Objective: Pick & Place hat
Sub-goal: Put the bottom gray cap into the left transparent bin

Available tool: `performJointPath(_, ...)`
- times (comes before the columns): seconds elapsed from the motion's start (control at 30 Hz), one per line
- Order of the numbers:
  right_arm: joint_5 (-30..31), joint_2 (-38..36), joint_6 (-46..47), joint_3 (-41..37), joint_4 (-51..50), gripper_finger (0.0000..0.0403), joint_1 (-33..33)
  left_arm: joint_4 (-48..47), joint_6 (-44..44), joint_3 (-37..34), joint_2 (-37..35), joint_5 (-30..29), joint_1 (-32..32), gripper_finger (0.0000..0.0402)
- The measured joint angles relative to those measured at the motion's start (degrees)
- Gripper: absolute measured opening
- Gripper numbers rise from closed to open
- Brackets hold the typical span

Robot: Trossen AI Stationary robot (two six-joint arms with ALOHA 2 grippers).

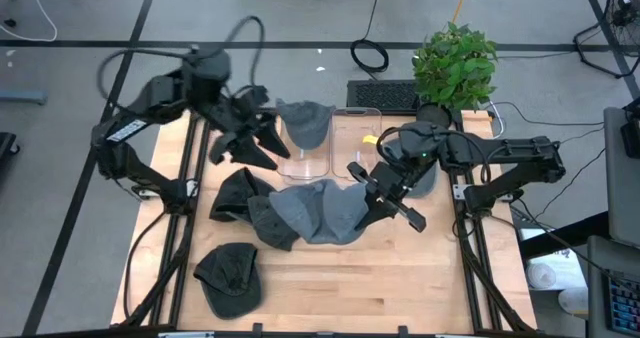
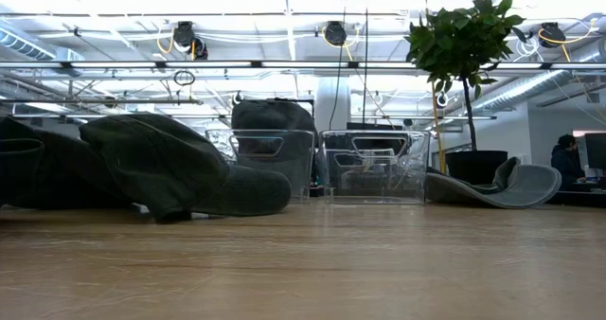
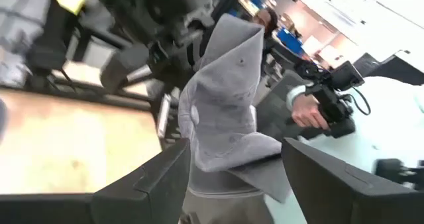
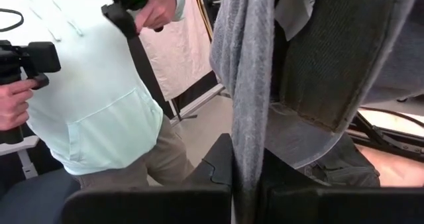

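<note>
Several hats lie on the wooden table. A light grey hat (image 1: 320,213) is held above the middle, with my right gripper (image 1: 374,200) shut on its right edge. Dark hats (image 1: 235,193) (image 1: 228,276) lie to its left and toward the near edge. Another grey hat (image 1: 305,123) sits on top of a clear bin (image 1: 308,160), also visible in the low view (image 2: 275,116). My left gripper (image 1: 245,150) is open just left of that bin. In its wrist view the fingers stand on either side of this hat (image 3: 225,111); whether they touch it I cannot tell. My right gripper pinches the light grey hat's crown cloth (image 4: 248,118) near the right edge, between its two shut fingers (image 4: 218,177). It comes in slanting from the table's right. The brim (image 4: 298,141) hangs beside the fingers. The hat's left part is above the dark hats (image 1: 270,223).
A second clear bin (image 1: 355,128) stands right of the first. One more grey hat (image 1: 430,178) lies upside down under the right arm, beside a potted plant (image 1: 455,63). A person in a pale hoodie (image 4: 99,98) stands beyond the table, holding black devices. Bare wood lies toward the near edge.
</note>
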Motion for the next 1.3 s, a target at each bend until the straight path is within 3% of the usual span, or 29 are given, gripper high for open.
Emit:
performJointPath(0.3, -1.33, 0.0, 0.63, 0.0, -0.45, 0.0, 0.0, 3.37, -1.6, 0.0, 5.4, 1.78, -1.46, 0.0249)
performJointPath(0.63, -1.55, 0.0, 0.98, 0.0, -0.47, 0.0, -1.09, 7.22, -4.4, -0.02, 9.6, 6.45, -3.79, 0.0221)
performJointPath(0.9, -3.06, 0.0, 1.49, 0.0, -0.37, 0.0, -1.11, 7.24, -3.82, -0.02, 12.52, 6.16, -5.03, 0.0201)
performJointPath(1.2, -3.06, 0.0, 2.14, 0.0, -0.03, 0.0, -0.96, 6.99, -2.89, -0.02, 13.21, -0.14, -4.44, 0.0201)
performJointPath(1.3, -3.06, 0.0, 2.0, 0.0, -0.02, 0.0, -0.98, 7.58, -3.07, -0.02, 13.14, 1.83, -5.21, 0.0196)
